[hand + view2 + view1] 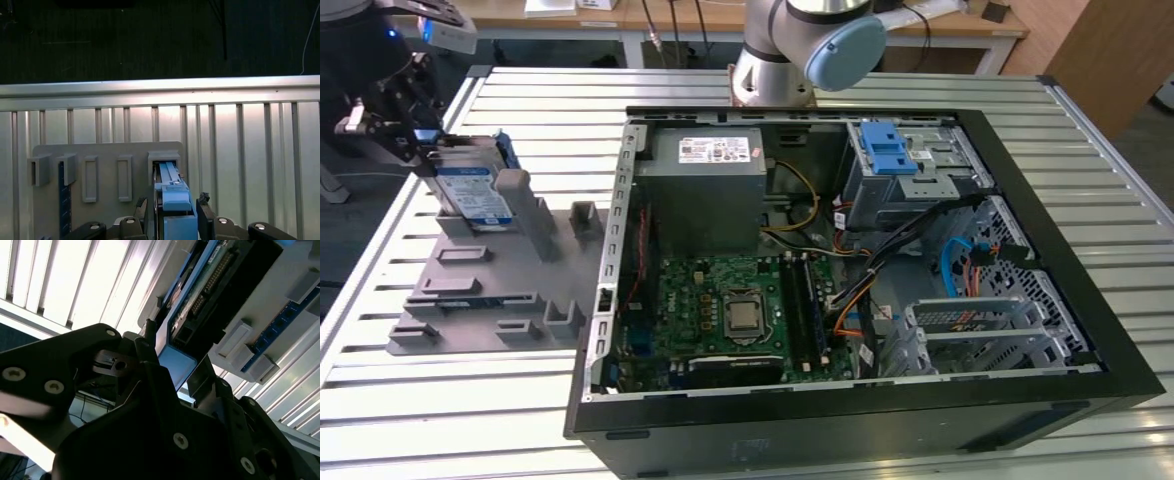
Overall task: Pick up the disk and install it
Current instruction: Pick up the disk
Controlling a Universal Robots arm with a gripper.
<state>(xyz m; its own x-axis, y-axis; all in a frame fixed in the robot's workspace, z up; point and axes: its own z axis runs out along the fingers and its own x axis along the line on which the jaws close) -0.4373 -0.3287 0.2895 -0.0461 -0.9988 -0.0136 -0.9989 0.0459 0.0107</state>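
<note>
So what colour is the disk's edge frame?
Blue; the disk shows it best in the first wrist view.

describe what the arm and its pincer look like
The arm is a silver-grey metal tube with rounded joints, one of them closed by a light blue round cap. The pincer is black and angular, built from flat plates fastened with round silver screw heads.

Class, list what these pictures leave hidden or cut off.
Disk base: exterior view, hidden by grey holder posts.
Disk label: first wrist view, disk seen edge-on.
Arm upper part: exterior view, cut by top edge.
Hand body: first wrist view, cut by bottom edge.
</note>
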